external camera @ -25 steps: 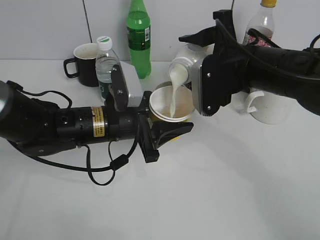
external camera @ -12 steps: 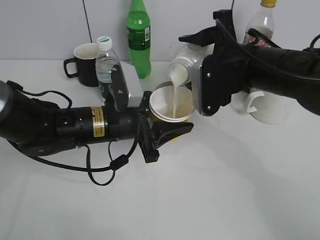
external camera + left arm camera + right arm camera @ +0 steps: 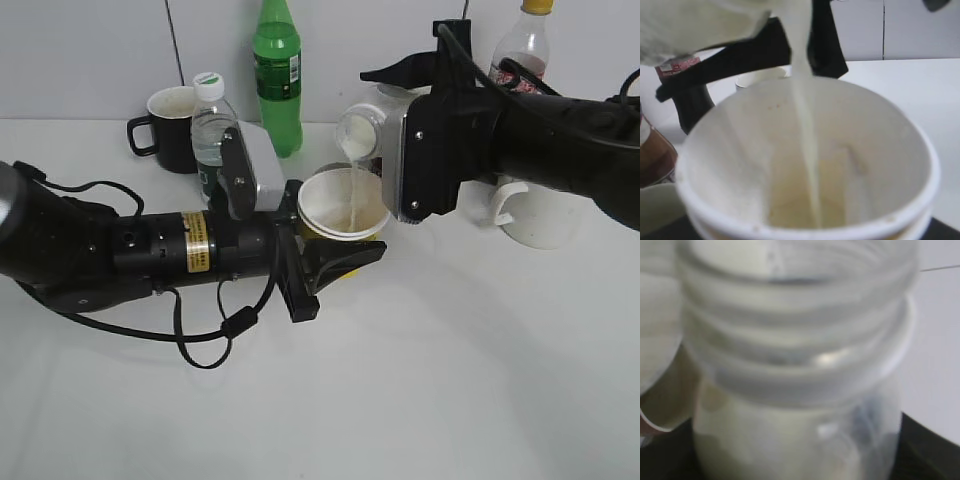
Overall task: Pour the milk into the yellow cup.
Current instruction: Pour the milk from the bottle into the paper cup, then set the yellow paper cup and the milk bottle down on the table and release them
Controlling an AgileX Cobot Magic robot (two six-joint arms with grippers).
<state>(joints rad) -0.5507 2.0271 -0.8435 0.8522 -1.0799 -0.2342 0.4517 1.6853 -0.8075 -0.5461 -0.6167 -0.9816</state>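
Note:
My left gripper (image 3: 335, 255) is shut on the yellow cup (image 3: 344, 206) and holds it near the middle of the table. The cup's white inside fills the left wrist view (image 3: 740, 165). My right gripper (image 3: 400, 125) is shut on the milk bottle (image 3: 360, 130), tipped on its side with the open neck just above the cup's far rim. A thin white stream (image 3: 353, 195) runs from the neck into the cup and also shows in the left wrist view (image 3: 807, 145). The bottle's threaded neck fills the right wrist view (image 3: 790, 355).
At the back stand a dark handled mug (image 3: 168, 125), a clear water bottle (image 3: 212, 125), a green bottle (image 3: 277, 75) and a bottle with a yellow cap (image 3: 522, 45). A white handled mug (image 3: 535, 215) stands right, under my right arm.
The milk stream has thinned. The bottle has tipped back up a little, so its neck sits higher. The cup and my left arm have stayed in place.

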